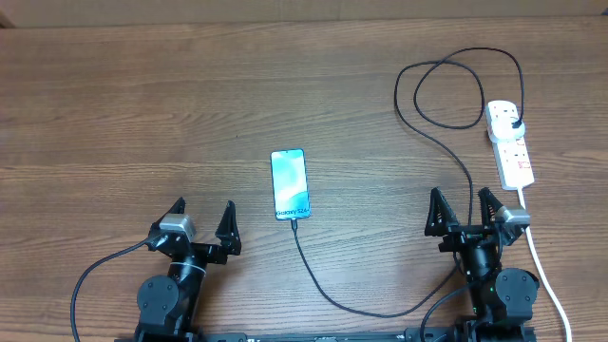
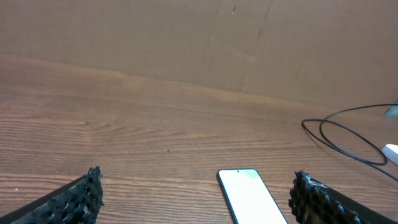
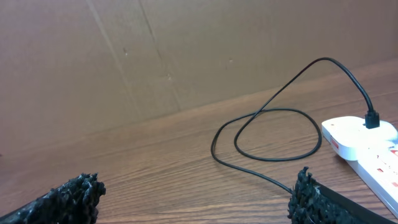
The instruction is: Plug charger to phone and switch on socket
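Tabletop (image 1: 190, 114): one phone (image 1: 289, 184), charger (image 1: 303, 249), socket (image 1: 510, 144)

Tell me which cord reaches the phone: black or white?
The thin black charger cable: it meets the bottom edge of the phone. The thick white cord just trails from the power strip, away from the phone.

Phone (image 1: 290, 184): flat on table (image 1: 142, 114), mid-width; long axis front to back; left gripper (image 1: 201, 218) nearer and to its left, apart
Socket (image 1: 510, 142): on table, far right; long axis front to back; right gripper (image 1: 464, 209) nearer, just to its left
Charger (image 1: 361, 306): plug in socket's far end; cable loops left of socket; runs nearward between right gripper's fingers; sweeps along near edge; connector meets phone's near end
Socket cord (image 1: 543, 266): leaves socket's near end; runs nearward, right of right arm
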`<state>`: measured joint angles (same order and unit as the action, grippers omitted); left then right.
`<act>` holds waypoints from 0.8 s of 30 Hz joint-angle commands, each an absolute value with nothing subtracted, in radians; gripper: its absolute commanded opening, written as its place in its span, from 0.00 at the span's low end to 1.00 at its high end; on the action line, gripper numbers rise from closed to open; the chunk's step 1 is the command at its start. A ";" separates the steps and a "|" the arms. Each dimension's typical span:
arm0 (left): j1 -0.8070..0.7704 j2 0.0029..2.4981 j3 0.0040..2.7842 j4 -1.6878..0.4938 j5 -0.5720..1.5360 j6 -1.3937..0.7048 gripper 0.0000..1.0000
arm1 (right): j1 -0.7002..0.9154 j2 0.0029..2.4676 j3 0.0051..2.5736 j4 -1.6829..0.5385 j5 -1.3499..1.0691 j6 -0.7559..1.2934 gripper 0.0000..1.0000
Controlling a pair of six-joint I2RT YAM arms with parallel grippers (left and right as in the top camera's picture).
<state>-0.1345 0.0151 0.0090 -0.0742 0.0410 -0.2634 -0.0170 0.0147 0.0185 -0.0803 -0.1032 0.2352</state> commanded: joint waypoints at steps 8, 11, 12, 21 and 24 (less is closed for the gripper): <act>-0.124 0.005 0.005 -0.075 0.048 -0.273 1.00 | -0.012 0.005 0.008 -0.076 -0.094 0.239 1.00; -0.124 0.005 0.005 -0.075 0.048 -0.273 1.00 | -0.012 0.005 0.008 -0.076 -0.094 0.239 1.00; -0.124 0.005 0.005 -0.075 0.048 -0.273 1.00 | -0.012 0.005 0.008 -0.076 -0.094 0.239 1.00; -0.124 0.003 0.005 -0.075 0.047 -0.272 1.00 | -0.012 0.005 0.008 -0.076 -0.094 0.239 1.00; -0.124 0.003 0.005 -0.077 0.038 -0.221 1.00 | -0.012 0.005 0.008 -0.076 -0.094 0.239 1.00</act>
